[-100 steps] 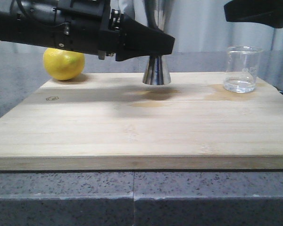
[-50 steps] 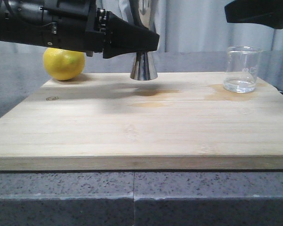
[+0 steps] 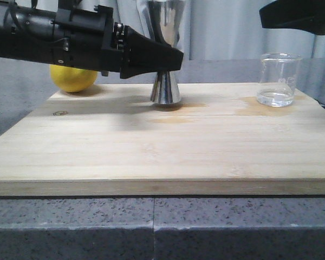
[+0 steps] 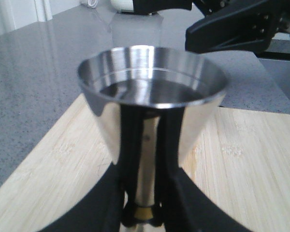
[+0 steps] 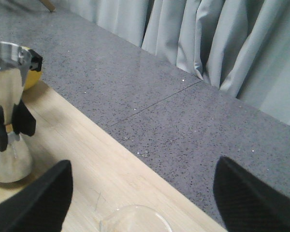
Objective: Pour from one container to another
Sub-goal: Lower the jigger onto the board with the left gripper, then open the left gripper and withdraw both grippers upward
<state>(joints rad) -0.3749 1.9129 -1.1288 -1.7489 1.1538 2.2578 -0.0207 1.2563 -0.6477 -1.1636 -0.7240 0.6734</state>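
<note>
The steel jigger (image 3: 166, 89) is held upright just above the wooden board (image 3: 151, 157), its base over the board's far middle. My left gripper (image 3: 172, 57) reaches in from the left and is shut on its narrow waist. In the left wrist view the jigger's upper cup (image 4: 152, 96) fills the frame, with the gripper (image 4: 144, 215) clamped at the gold band. The clear glass beaker (image 3: 279, 78) stands at the far right of the board with a little clear liquid in its bottom. My right gripper (image 5: 145, 198) hangs open above it, with the beaker's rim (image 5: 135, 215) below its fingers (image 5: 43, 193).
A yellow lemon (image 3: 70, 80) lies behind the board's far left corner, partly hidden by my left arm. Grey speckled counter (image 3: 151, 227) surrounds the board, and curtains hang at the back. Wet stains mark the board near the jigger and the beaker.
My left gripper carried the jigger a little to the left above the board, then lowered it until its base was just above the board. The beaker and right arm stayed put.
</note>
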